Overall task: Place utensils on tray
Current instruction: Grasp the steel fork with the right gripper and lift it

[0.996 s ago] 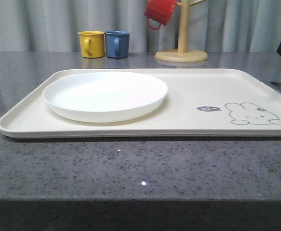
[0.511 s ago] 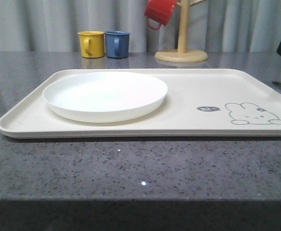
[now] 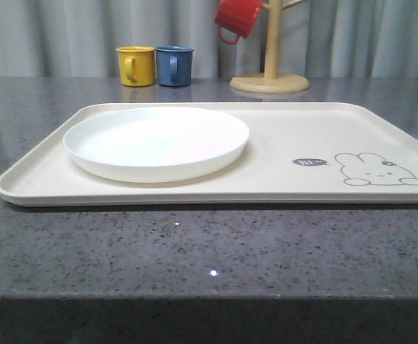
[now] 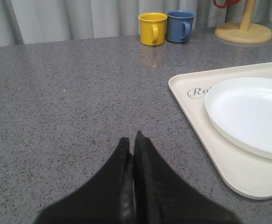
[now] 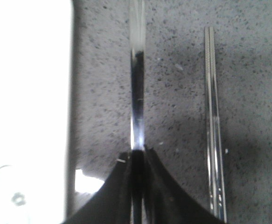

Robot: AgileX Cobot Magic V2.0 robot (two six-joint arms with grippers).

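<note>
Left gripper [image 4: 134, 140]: jaws together, empty, over bare countertop [image 4: 70, 102] left of tray [image 4: 191, 116]. White plate [image 3: 156, 142] sits on tray's left half. Right gripper [image 5: 136, 156]: clamped on slim metal utensil handle [image 5: 136, 93]; chopsticks [image 5: 212, 126] lie alongside on counter. Judged light, stiff, slippery; grip mid-handle.

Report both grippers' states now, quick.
Left gripper: closed, holding nothing, above the bare countertop.
Right gripper: closed on a slim metal utensil handle; which utensil cannot be told.
</note>
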